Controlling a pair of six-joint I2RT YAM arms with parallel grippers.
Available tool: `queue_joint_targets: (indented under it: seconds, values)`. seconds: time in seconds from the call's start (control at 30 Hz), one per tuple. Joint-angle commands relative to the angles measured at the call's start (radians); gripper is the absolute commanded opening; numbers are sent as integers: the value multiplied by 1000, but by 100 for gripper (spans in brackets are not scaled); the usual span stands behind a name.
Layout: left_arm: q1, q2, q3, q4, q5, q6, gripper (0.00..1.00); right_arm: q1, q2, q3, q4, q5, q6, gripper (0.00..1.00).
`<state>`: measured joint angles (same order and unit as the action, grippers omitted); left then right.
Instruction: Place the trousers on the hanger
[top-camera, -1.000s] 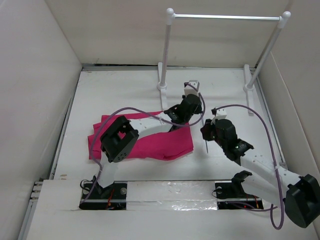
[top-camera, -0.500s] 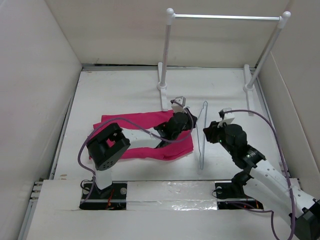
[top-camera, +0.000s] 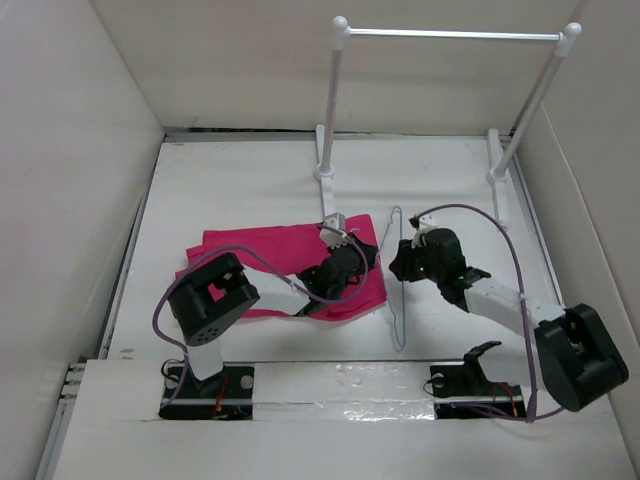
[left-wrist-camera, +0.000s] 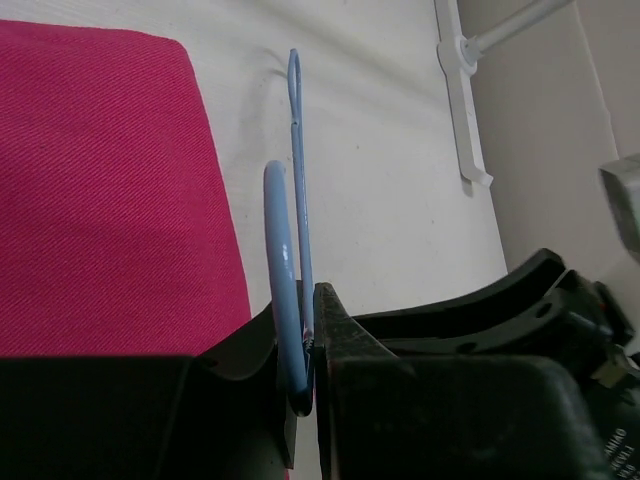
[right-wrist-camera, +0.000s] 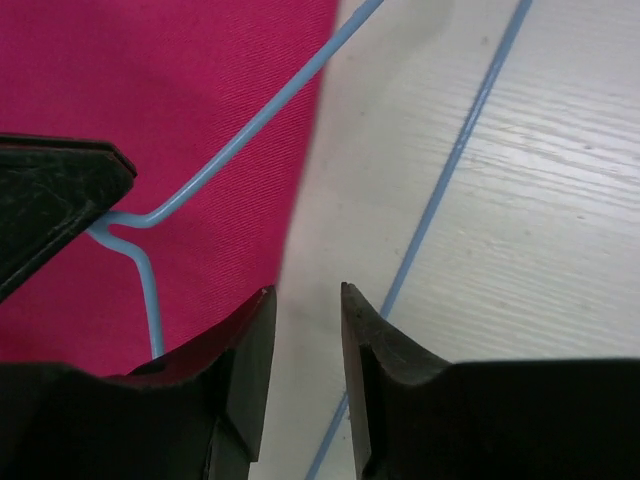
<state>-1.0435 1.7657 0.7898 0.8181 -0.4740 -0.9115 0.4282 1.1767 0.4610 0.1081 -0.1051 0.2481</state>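
Your pink trousers (top-camera: 255, 250) lie flat on the desk (top-camera: 230, 185), left of your left claw (left-wrist-camera: 308, 340). The thin blue wire hanger (left-wrist-camera: 280, 240) is pinched in that claw, right beside the trousers' edge.

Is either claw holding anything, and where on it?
The left claw pinches the hanger at a bend in its wire; the right claw is open, holding nothing.

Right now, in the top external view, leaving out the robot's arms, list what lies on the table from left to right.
trousers → hanger → rack's right foot
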Motion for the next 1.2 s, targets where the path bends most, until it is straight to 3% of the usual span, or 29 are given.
queue_joint_targets:
  seconds: [0.0, 0.23, 0.4, 0.5, 0.6, 0.67, 0.73, 0.97, 1.17]
  values:
    - [14, -40, -27, 35, -48, 11, 0, 0, 70, 27, 230, -93, 31, 41]
    - [23, -38, -49, 41, -38, 39, 0, 0, 264, 24, 389, -180, 88, 52]
    - [43, -34, -78, 62, -18, 45, 0, 0, 336, 2, 476, -205, 129, 52]
    - [43, -31, -96, 84, -6, 46, 0, 0, 363, 2, 498, -225, 140, 45]
    - [43, -34, -92, 67, -9, 68, 0, 0, 371, -19, 553, -242, 161, 30]
    - [43, -49, -115, 82, -12, 65, 0, -11, 371, -24, 556, -249, 161, 13]
    - [43, -58, -115, 79, -12, 85, 0, -23, 341, -41, 576, -252, 174, 0]
    - [53, -127, -132, 30, -61, 135, 0, -111, 93, -140, 515, -235, 183, 0]
    - [53, -155, -170, 12, -63, 157, 0, -183, -118, -160, 288, -174, 125, 0]
